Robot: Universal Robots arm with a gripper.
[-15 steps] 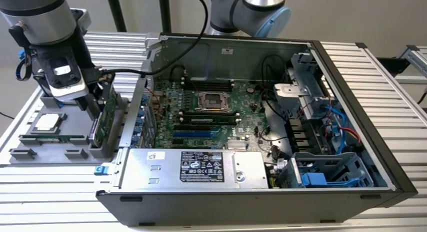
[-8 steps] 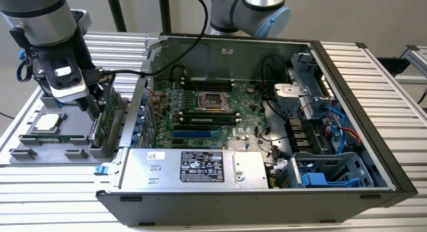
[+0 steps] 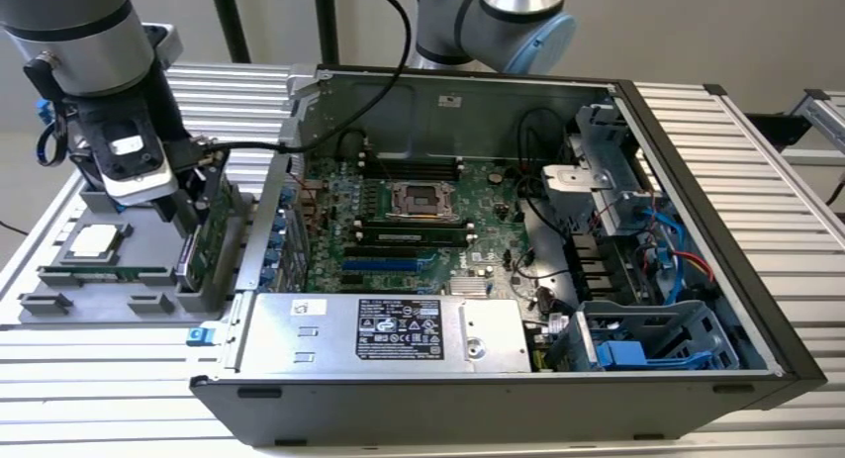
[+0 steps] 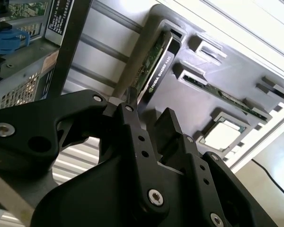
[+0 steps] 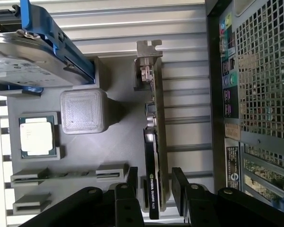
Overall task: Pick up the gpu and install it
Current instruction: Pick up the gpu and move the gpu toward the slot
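Note:
The gpu stands on its long edge in a slot of the grey parts tray, black shroud on one face, green board on the other, silver bracket at the end away from my gripper. My gripper is open and straddles the card's near end, one finger on each side with a small gap. The second wrist view shows the same: the gpu runs out from between my gripper's black fingers. In the exterior view, my gripper hangs over the gpu, just off the open computer case.
The tray also holds a processor chip, a long green memory stick and a silver hard drive with blue frame. A grey block rises beside the card. The case's motherboard lies exposed above the power supply.

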